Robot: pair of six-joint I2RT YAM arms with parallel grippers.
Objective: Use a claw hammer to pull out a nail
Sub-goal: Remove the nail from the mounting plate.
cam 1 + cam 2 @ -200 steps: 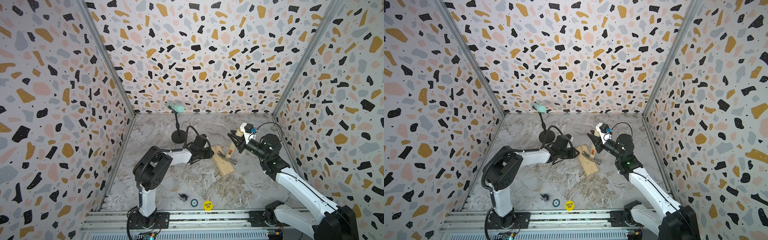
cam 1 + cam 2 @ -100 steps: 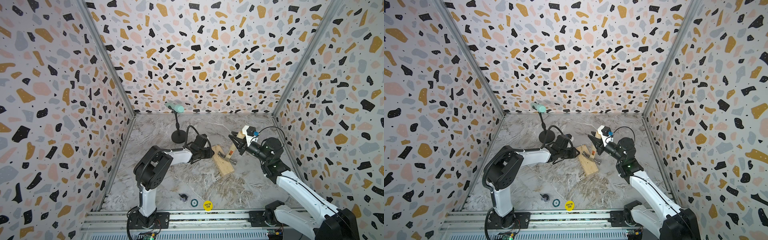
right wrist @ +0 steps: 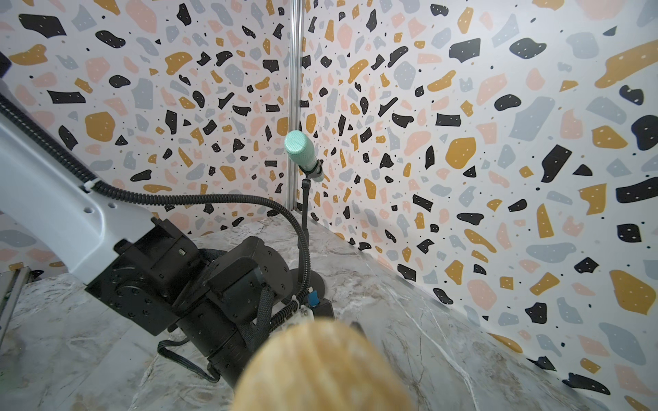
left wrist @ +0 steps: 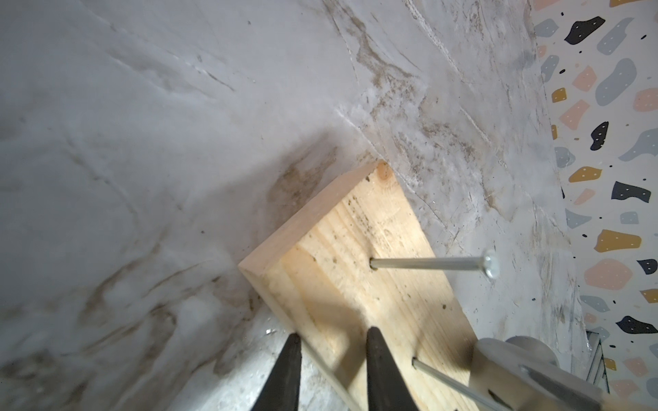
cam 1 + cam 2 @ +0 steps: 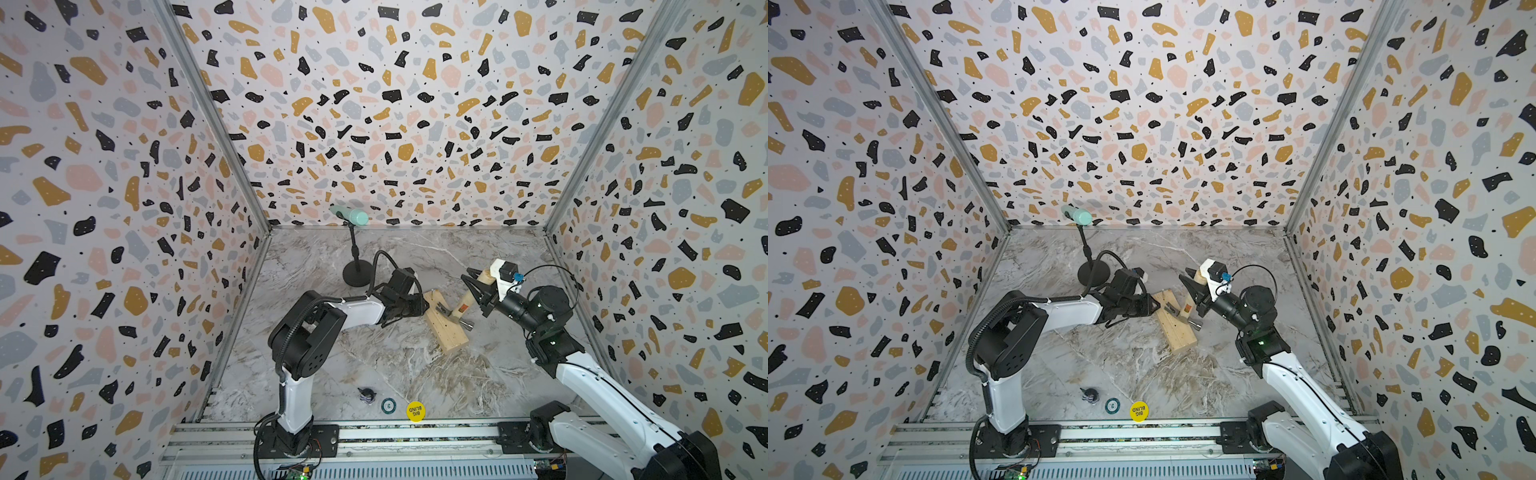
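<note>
The right pincer (image 5: 478, 293) clamps the claw hammer (image 5: 461, 308) by its handle, with the head on the wood block (image 5: 446, 336) and the claw meeting the nail (image 4: 443, 380). The left pincer (image 4: 333, 336) straddles the block's edge; we cannot tell whether it grips.

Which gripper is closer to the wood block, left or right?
Left. The left gripper has its fingertips at the far end of the wood block, one over its top. The right gripper is off to its side, holding the hammer.

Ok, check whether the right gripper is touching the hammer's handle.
Touching. In both top views the right gripper is clamped around the claw hammer by its pale handle, near the end, with no gap.
</note>
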